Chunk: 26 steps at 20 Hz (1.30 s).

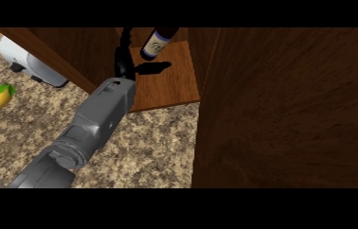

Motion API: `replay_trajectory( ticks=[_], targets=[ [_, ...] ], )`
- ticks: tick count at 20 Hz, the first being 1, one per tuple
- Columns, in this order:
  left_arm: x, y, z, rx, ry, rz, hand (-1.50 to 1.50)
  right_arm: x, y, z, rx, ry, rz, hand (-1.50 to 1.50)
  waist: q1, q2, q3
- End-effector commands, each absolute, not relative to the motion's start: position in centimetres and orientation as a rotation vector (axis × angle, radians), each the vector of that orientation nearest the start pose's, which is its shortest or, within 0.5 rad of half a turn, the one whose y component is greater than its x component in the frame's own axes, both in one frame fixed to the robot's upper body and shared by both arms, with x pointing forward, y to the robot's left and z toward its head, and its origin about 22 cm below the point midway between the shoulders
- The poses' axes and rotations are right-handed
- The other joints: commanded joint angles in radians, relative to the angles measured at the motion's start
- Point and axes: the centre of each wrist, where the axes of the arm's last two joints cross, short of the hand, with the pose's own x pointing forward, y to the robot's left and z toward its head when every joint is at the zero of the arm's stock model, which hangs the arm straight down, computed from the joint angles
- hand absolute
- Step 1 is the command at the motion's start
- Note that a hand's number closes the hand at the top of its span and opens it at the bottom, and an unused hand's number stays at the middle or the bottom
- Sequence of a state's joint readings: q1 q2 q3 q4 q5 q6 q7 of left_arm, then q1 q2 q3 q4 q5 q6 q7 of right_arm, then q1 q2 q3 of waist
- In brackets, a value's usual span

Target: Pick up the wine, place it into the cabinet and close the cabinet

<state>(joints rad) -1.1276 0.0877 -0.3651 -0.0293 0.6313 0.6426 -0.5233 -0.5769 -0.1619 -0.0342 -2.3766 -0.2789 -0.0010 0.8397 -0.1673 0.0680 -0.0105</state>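
The wine bottle [158, 40], dark with a white label, is tilted over the wooden shelf [171, 86] inside the open cabinet, near its back. My left hand [124, 57] reaches into the cabinet just left of the bottle. Its fingers stretch straight toward the back and its thumb [152, 67] points right, in front of the bottle's base. The hand looks open and does not wrap the bottle. The cabinet door [280, 110] stands open as a large dark wood panel filling the right side. My right hand does not show.
A speckled granite counter [140, 147] lies below the cabinet. A white and grey appliance [31, 62] stands at the far left, and a yellow-green fruit [5, 95] lies at the left edge. The cabinet's left wall [70, 53] runs beside my forearm.
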Motion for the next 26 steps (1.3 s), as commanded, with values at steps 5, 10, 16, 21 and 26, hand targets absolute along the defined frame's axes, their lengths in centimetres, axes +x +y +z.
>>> replay_trajectory(
  ticks=[5, 10, 16, 21, 26],
  targets=[
    [44.0, 17.6, 3.4, 0.263, -1.755, -0.124, -1.5, 18.3, -19.9, 27.8, 0.326, -1.999, 0.328, -1.5, 0.068, -0.031, 0.005],
    [43.9, 15.9, 3.6, -0.029, -1.879, -0.027, -1.5, 17.4, -20.4, 28.1, 0.295, -2.014, 0.297, -1.5, 0.098, -0.048, 0.006],
    [43.6, 12.6, 4.2, -0.252, -1.877, 0.012, -1.5, 16.9, -21.0, 27.8, 0.254, -1.987, 0.288, -1.5, 0.139, -0.064, 0.01],
    [43.4, 10.5, 5.3, -0.293, -1.85, -0.037, -1.5, 17.4, -21.7, 28.2, 0.236, -1.995, 0.289, -1.5, 0.167, -0.074, 0.011],
    [41.7, 6.8, 5.8, -0.346, -1.898, -0.073, -1.5, 15.8, -20.0, 28.0, 0.225, -1.975, 0.263, -1.5, 0.187, -0.087, 0.01]
  ],
)
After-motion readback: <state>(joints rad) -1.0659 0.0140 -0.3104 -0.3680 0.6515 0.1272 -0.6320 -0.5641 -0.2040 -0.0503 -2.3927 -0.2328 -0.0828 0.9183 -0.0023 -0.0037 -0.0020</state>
